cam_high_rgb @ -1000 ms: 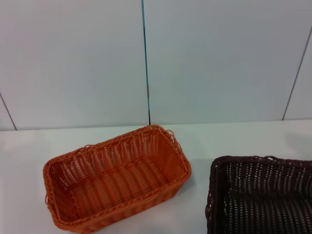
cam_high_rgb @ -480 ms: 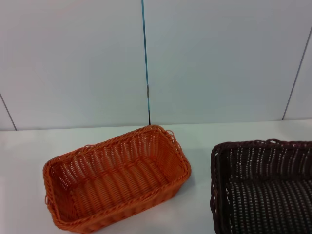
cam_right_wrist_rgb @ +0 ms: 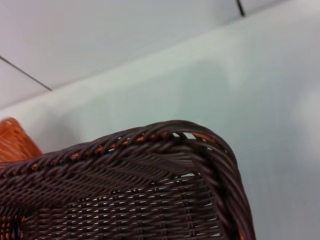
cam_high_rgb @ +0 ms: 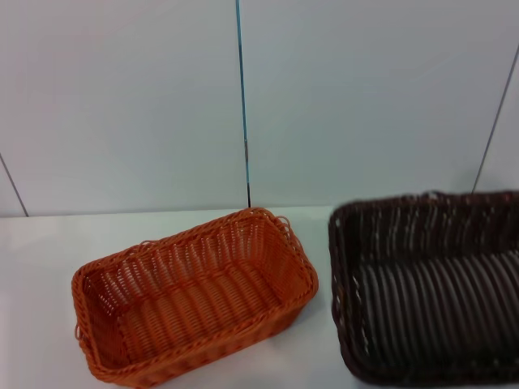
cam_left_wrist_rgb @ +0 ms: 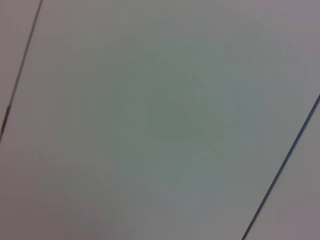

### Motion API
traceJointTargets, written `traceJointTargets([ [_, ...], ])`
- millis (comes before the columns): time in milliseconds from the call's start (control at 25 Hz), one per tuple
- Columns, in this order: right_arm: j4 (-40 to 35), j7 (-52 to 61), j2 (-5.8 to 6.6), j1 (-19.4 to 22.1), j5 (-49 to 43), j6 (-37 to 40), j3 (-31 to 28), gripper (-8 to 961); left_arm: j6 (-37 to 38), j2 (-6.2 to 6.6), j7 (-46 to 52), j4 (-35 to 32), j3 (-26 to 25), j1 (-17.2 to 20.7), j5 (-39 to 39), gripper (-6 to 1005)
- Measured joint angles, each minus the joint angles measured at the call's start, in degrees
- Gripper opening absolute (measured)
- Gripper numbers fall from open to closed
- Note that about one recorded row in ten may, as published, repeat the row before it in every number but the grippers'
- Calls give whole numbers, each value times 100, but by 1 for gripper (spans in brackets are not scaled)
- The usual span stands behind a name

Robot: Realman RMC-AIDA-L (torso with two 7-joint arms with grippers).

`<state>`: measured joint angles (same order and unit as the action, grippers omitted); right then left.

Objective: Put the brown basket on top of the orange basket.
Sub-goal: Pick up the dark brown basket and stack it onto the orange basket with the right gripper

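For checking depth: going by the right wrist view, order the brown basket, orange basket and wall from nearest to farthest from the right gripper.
1. Brown basket, directly at the camera.
2. Orange basket, beyond the brown rim.
3. Wall, behind the table.

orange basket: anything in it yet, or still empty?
Empty. The head view shows the orange basket upright on the table with its woven floor bare; the brown basket is beside it, not on it.

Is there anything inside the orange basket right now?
Nothing shows inside the orange basket: its woven floor and inner walls are bare in the head view. Only its near wall hides a strip of floor. The brown basket is beside it, apart, not on top.
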<state>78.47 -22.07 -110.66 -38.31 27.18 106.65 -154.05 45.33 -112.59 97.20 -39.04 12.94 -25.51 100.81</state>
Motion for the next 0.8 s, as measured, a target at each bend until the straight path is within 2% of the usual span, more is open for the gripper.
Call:
traceJointTargets([
  [400,-27,237,35,-343,123,-226,69,135,66,-41,0,29,201,47,0,863],
  [800,-383,966,16,-461,626,-953,422,136,122,-65,12,52,385,-6,280,863],
])
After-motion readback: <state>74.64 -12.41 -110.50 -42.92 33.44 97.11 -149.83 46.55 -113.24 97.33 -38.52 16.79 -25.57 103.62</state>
